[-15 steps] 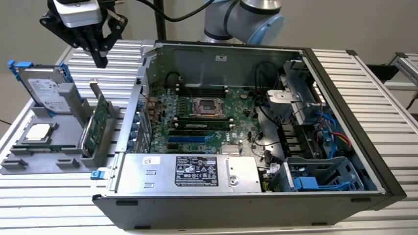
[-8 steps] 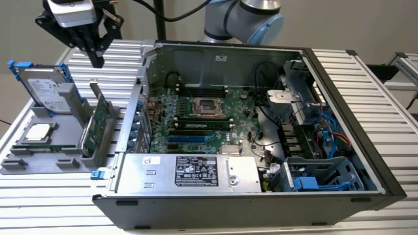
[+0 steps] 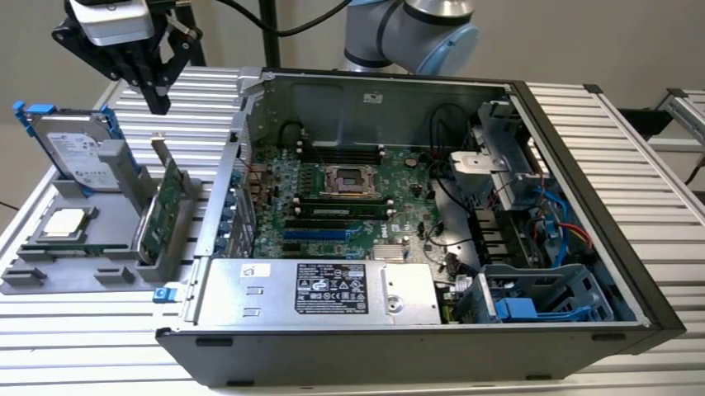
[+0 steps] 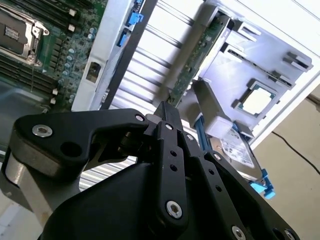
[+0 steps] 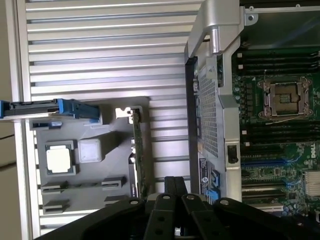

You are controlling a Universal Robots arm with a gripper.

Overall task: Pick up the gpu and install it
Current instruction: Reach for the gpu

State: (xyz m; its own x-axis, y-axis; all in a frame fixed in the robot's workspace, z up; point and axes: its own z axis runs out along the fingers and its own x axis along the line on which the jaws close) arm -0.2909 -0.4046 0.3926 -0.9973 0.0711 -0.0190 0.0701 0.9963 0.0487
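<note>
On the counter, at the exterior view's left of the open case, a grey holder has the gpu standing on edge in a slot. The gripper hangs above the gpu, apart from it, its fingers pressed together on nothing.

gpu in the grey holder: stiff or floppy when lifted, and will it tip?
Probably stiff: the gpu is a flat circuit board standing on edge, without sagging, in a slot of the grey holder. Likely light, being so thin. Once clear of the slot it could tip easily, with such a narrow edge.
</note>
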